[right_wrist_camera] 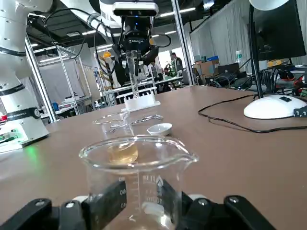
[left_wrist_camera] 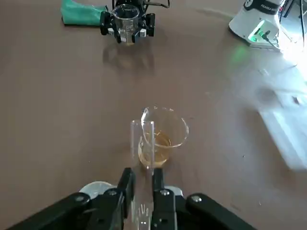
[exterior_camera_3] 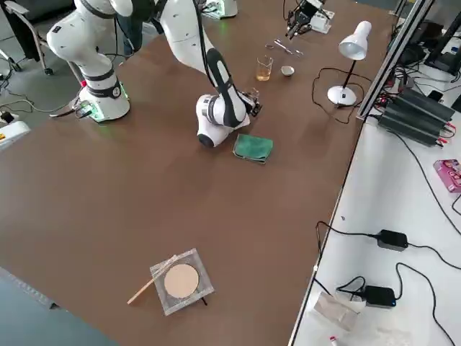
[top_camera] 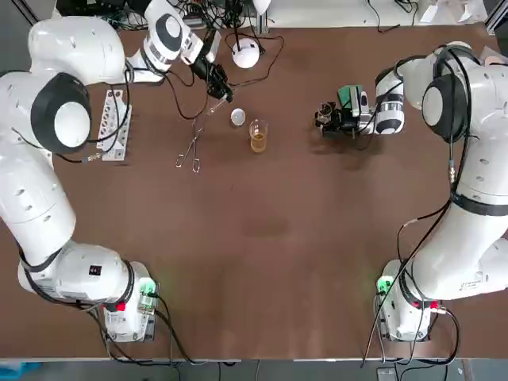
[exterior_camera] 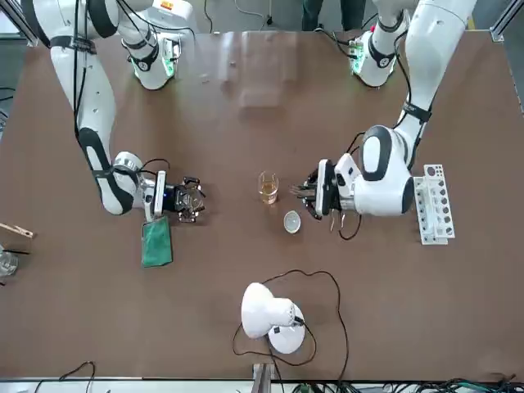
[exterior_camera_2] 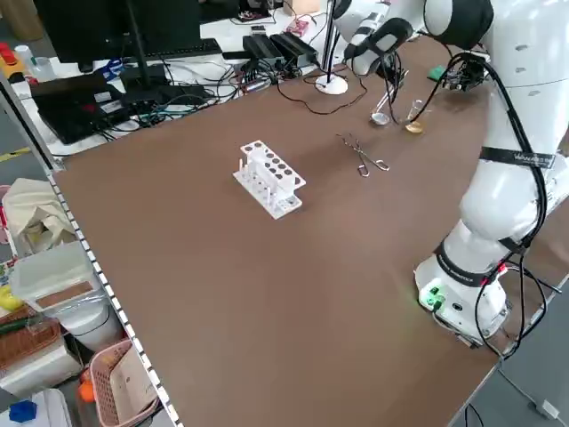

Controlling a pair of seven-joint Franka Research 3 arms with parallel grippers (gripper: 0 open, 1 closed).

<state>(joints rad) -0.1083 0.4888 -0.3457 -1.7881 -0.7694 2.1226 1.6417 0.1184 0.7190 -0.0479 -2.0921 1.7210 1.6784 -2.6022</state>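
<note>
Top view, left gripper point(top_camera: 218, 86): upper left of centre, fingers closed on a test tube point(top_camera: 216, 105) that slants down toward the table point(top_camera: 278, 238)
Top view, white dish point(top_camera: 237, 117): just right of the tube's lower end, with the amber beaker point(top_camera: 258, 136) just beside it to the lower right
Top view, right gripper point(top_camera: 324, 117): upper right of centre, fingers clamped on an empty beaker point(top_camera: 327, 111), green cloth point(top_camera: 348, 97) just beside it
Top view, tongs point(top_camera: 190, 151): lying left of the amber beaker; tube rack point(top_camera: 115, 125) near the left edge
Front view, lamp point(exterior_camera: 266, 315): lower centre, its cable looped beside it; left gripper right of centre, right gripper left of centre with the green cloth just below
Left side view, tube rack: centre of the frame, tongs to its right, left gripper at the upper right over the white dish
Right side view, square tray point(exterior_camera_3: 180, 281): lower left, well apart from the rest, bearing a round disc point(exterior_camera_3: 181, 280)
Left wrist view, fingers point(left_wrist_camera: 127, 184): pinched on the test tube, amber beaker close behind it
Right wrist view, fingers point(right_wrist_camera: 108, 203): pressed on both sides of the empty beaker, which is held upright above the table
</note>
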